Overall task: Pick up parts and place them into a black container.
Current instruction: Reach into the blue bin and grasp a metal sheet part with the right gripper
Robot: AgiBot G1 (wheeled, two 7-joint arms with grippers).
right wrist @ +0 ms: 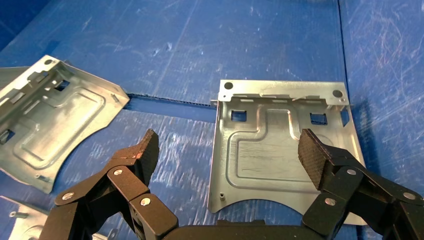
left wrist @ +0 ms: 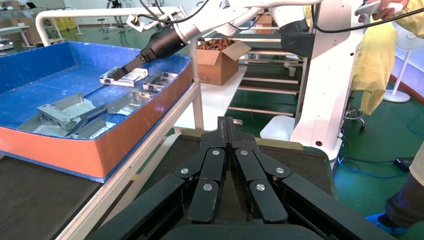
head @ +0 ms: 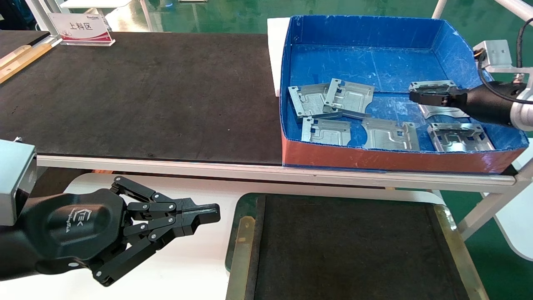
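Observation:
Several silver parts [head: 349, 96] lie on the floor of the blue box [head: 374, 160]. My right gripper [head: 416, 96] is open and empty, low over the part at the box's far right [head: 437, 111]. In the right wrist view [right wrist: 227, 152] one finger [right wrist: 315, 155] hangs over that part [right wrist: 280, 150] and the other [right wrist: 145, 150] over the bare blue floor. Another part [right wrist: 55, 120] lies beside it. The black container [head: 239, 200] sits in front of me, below the table. My left gripper [head: 212, 213] is shut and empty, parked beside the container's left rim, as the left wrist view [left wrist: 226, 125] shows.
The long black mat-topped table [head: 145, 96] carries the blue box and a sign [head: 81, 29] at its far left. A white surface [head: 187, 258] lies under my left arm. A cardboard box [left wrist: 220, 60] and a person in yellow [left wrist: 380, 55] are beyond the table.

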